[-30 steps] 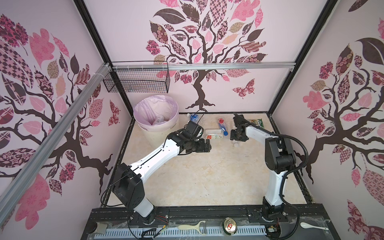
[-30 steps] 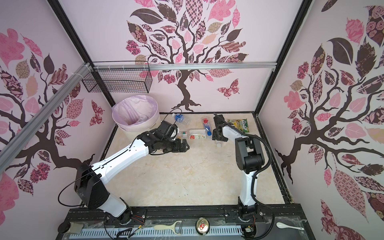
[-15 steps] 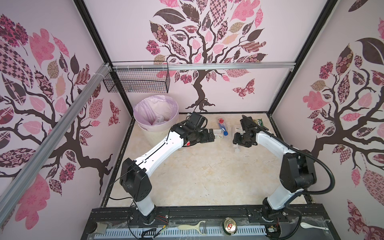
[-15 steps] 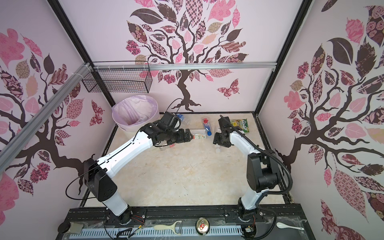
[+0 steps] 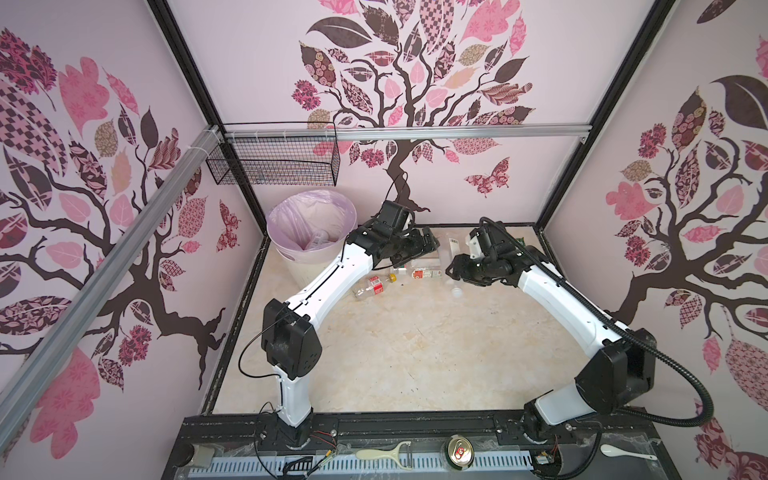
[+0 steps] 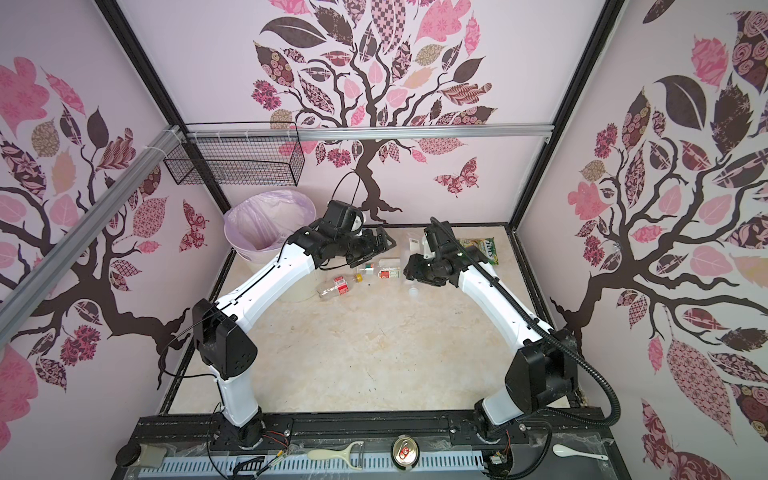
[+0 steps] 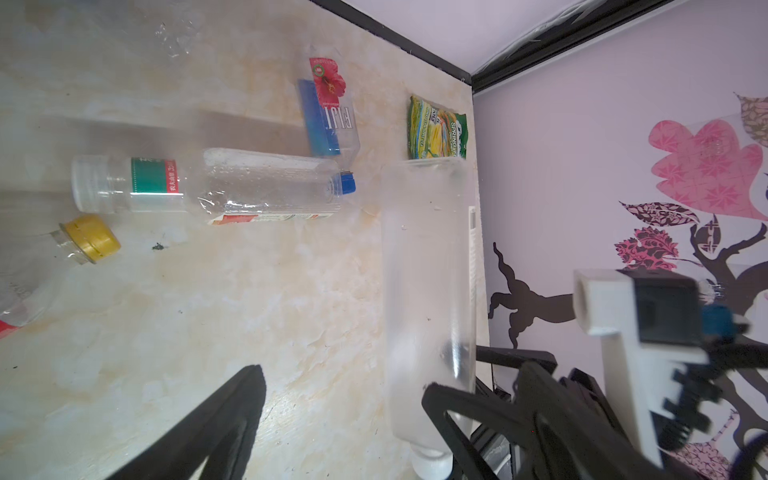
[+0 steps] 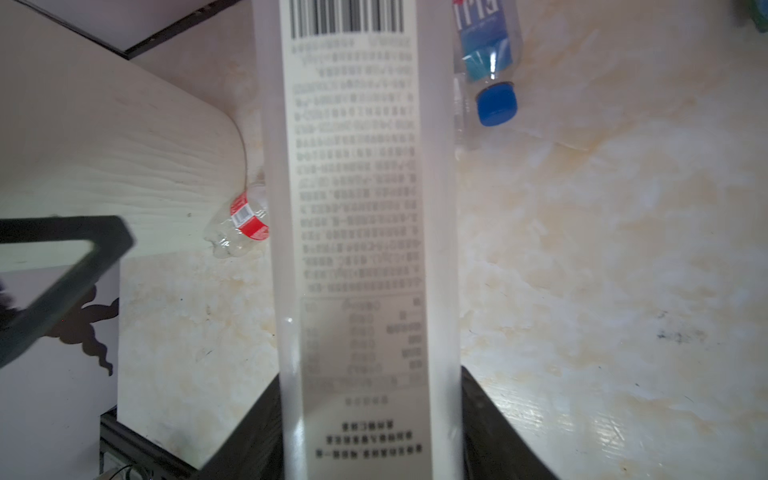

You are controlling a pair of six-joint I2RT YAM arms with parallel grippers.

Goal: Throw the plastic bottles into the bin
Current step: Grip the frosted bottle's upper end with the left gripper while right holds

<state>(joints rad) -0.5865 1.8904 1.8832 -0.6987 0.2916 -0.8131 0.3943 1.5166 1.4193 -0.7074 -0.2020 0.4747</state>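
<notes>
At far left stands the bin (image 5: pixel 300 269), a round, ribbed cream plastic tub lined with a thin lilac bag. It already holds at least one clear bottle. Just right of it the left gripper (image 7: pixel 343 380) hangs low, its black fingers spread wide with nothing gripped.

On the glossy, marble-look floor below lie several bottles, among them:
- a crumpled clear bottle with a red label and yellow cap (image 5: pixel 370 286)
- a smooth clear bottle with a white cap (image 7: pixel 257 178)
- a squarish FIJI bottle (image 7: pixel 329 120) with a blue cap

Further right the right gripper (image 8: pixel 370 415) is clamped across a tall frosted white bottle (image 8: pixel 357 187). The bottle is flat-sided with a printed barcode panel and seems to be held off the floor.

The step in hand looks like moving this bottle toward the bin, probably by a hand-over. For that, the left fingers would need to close squarely on its stiff body before the right lets go. At far right, a crinkly green snack packet (image 6: pixel 482 248) is no part of the job.
</notes>
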